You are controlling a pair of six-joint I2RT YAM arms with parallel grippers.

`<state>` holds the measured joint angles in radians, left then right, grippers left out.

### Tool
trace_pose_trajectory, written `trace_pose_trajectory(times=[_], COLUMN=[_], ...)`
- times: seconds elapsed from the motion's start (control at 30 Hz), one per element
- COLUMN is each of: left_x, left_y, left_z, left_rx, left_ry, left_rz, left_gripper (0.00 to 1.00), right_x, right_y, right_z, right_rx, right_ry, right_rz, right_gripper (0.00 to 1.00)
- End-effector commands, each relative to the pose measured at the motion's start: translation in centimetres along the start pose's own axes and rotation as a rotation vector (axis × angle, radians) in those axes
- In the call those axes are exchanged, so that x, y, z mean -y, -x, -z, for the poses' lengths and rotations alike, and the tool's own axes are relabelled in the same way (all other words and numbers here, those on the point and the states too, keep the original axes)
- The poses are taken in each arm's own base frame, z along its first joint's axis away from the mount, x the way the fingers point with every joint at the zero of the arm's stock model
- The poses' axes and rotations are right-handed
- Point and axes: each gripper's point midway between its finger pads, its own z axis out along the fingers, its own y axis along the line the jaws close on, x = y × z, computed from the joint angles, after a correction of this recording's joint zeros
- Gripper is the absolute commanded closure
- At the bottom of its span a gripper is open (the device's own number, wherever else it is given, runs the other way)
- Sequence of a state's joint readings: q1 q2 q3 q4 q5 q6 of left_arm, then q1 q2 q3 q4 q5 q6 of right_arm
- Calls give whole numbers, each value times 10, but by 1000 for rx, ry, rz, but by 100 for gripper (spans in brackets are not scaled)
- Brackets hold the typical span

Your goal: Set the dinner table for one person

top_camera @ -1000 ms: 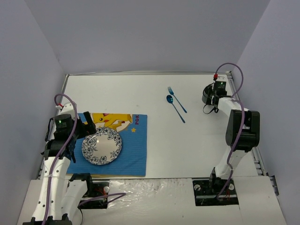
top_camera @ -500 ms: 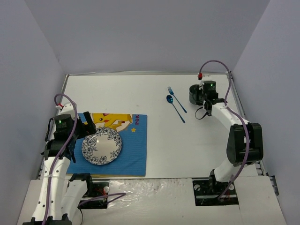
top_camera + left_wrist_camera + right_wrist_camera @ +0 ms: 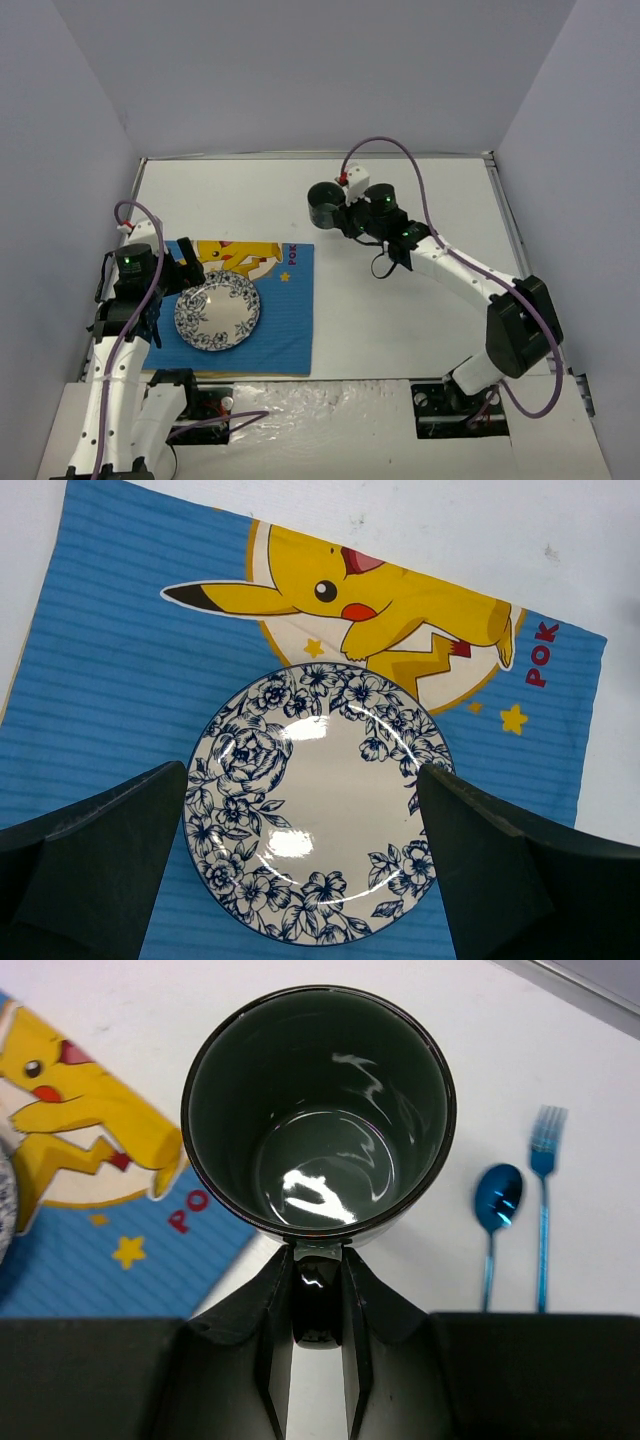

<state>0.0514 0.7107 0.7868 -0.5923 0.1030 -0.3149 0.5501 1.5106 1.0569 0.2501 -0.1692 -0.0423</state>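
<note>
- Your right gripper [image 3: 319, 1278] now holds the black mug [image 3: 318, 1110] over the middle of the dinner table [image 3: 400, 300]. A second ago it was by the far right edge.
- That puts the mug near the top right corner of the placemat [image 3: 290, 300], a good spot for a cup. I think setting it down is your next job.
- The right fingers are pinched on the mug's handle [image 3: 318, 1305], one on each side.
- Your left gripper [image 3: 305, 855] has not moved. Its fingers are spread wide and hold nothing. It hangs over the plate [image 3: 320, 800].
- The plate sits on the placemat, so that part looks done.
- The spoon [image 3: 497, 1200] and fork [image 3: 543, 1160] lie side by side on the bare table, well away from the plate. You need to bring them over too.
- The mug is round, shiny and dark inside, and looks empty. It is smooth and could slip.
- The plate is round and glossy white with blue flowers.
- The placemat is flat blue cloth with thin stripes and a yellow cartoon figure.
- The spoon and fork are thin, shiny blue metal.
- The table is flat, plain and white.
</note>
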Motion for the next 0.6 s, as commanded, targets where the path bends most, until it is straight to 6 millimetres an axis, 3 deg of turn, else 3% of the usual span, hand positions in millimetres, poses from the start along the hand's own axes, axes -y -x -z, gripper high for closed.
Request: trace_pose_trajectory(times=[0.0, 0.3, 0.57], left_x=[4, 3, 3], left_y=[25, 24, 24], left_z=[4, 3, 3], left_rx=[90, 87, 86], left_ry=[-10, -4, -7], left_rz=[-15, -15, -13], left_gripper=[3, 3, 3], right_x=[-59, -114, -122], right_y=[63, 32, 6], right_z=[-15, -35, -45], right_rx=[243, 252, 227], right_ry=[133, 247, 271], right_rz=[74, 121, 121], right_gripper=[100, 100, 100])
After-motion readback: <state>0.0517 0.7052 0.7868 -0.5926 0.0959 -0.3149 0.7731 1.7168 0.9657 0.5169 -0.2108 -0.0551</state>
